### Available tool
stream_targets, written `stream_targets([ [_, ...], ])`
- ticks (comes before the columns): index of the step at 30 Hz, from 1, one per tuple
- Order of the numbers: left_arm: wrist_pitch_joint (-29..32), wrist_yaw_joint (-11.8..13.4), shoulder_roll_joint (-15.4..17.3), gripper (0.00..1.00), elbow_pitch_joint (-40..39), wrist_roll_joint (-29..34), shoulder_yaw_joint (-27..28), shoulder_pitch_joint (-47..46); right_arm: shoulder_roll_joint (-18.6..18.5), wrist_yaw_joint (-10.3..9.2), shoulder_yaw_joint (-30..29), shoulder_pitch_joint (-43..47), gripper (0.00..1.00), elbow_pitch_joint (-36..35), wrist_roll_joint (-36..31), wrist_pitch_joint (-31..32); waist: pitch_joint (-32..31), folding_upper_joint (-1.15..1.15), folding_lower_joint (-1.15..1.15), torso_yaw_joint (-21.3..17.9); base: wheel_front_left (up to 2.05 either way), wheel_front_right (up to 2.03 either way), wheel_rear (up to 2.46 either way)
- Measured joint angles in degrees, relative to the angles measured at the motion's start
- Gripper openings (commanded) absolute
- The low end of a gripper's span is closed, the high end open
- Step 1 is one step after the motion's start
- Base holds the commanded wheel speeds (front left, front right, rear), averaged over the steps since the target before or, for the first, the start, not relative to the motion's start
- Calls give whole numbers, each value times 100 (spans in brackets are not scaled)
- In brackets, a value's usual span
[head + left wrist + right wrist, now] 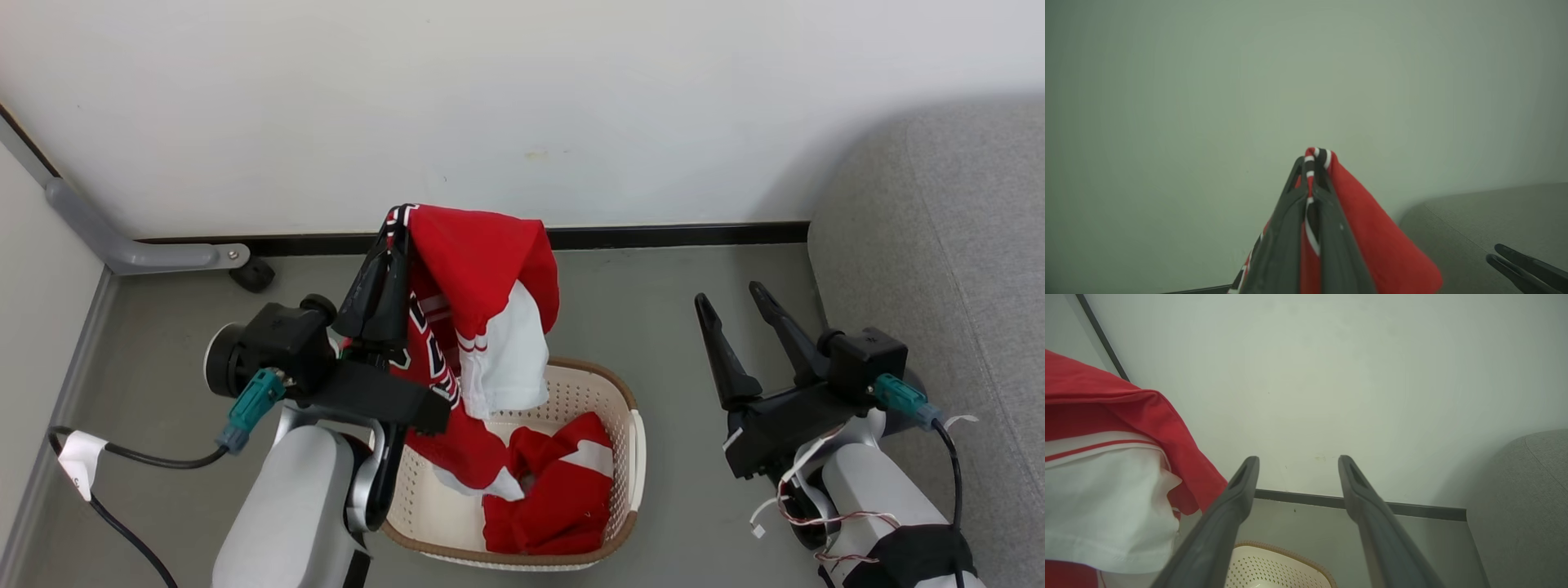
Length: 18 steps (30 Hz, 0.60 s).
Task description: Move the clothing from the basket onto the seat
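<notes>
The left gripper (393, 227) is holding a red garment (482, 261) above the basket (622, 394) (1 more lying inside); the right gripper (729, 292), jaws wide, is hovering near the seat (939, 204).

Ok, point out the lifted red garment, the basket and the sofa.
lifted red garment (482, 261), head view, on the red fabric near its top fold.
basket (588, 390), head view, on its perforated far wall.
sofa (939, 245), head view, on its grey upholstery.
</notes>
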Motion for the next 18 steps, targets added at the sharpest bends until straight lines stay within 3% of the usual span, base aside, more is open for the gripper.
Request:
stream_targets([
  [5, 1, 12, 0, 0, 11, -10, -80, 0, 0, 0, 131, -1, 100, -35, 37, 0, -5, 0, 0, -4, 0, 0, 0],
  [18, 0, 52, 1, 0, 9, -34, -96, -2, 0, 0, 1444, -174, 100, -825, 478, 0, 1, 0, 0, 37, 0, 0, 0],
])
